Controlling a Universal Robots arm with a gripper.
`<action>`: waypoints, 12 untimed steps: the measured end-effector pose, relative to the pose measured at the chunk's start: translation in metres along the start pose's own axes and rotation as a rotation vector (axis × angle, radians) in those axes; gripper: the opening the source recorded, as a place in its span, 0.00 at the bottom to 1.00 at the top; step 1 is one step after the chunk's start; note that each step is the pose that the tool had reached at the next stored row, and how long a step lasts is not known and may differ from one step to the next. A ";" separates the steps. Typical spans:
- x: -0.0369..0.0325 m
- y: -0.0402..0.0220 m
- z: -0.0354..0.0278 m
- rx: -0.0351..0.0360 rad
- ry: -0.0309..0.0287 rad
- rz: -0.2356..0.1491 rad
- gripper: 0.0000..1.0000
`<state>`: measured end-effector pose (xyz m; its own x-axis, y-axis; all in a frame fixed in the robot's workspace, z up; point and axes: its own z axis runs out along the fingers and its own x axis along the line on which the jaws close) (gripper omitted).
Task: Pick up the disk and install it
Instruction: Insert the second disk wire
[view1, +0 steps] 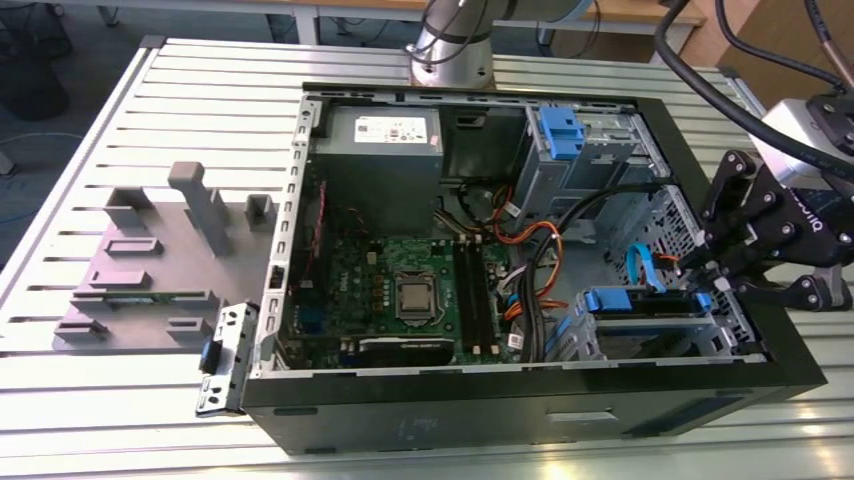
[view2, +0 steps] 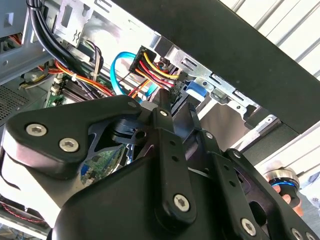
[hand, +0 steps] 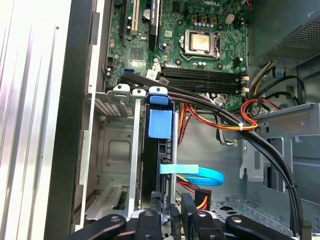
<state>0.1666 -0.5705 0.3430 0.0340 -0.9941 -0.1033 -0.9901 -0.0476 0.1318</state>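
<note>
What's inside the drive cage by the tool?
A blue carrier sits in the grey drive cage, upright in its slot in the first wrist view. The disk's silver body and label are covered by the cage walls. Cables run beside it.

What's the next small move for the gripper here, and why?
Probably a slow, short advance straight toward the disk. In the first wrist view the gripper sits in line with the disk, which stands edge-on in the grey drive cage. The blue data cable and power connector crowd that end, so sideways motion risks snagging.
</note>
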 end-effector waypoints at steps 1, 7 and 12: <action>0.0000 0.0000 0.0000 0.0000 0.0000 0.000 0.30; -0.0006 0.0007 -0.0056 0.0001 -0.0017 0.000 0.30; -0.0009 0.0002 -0.0091 -0.0016 -0.0027 0.000 0.30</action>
<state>0.1676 -0.5706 0.3521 0.0338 -0.9938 -0.1060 -0.9899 -0.0478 0.1334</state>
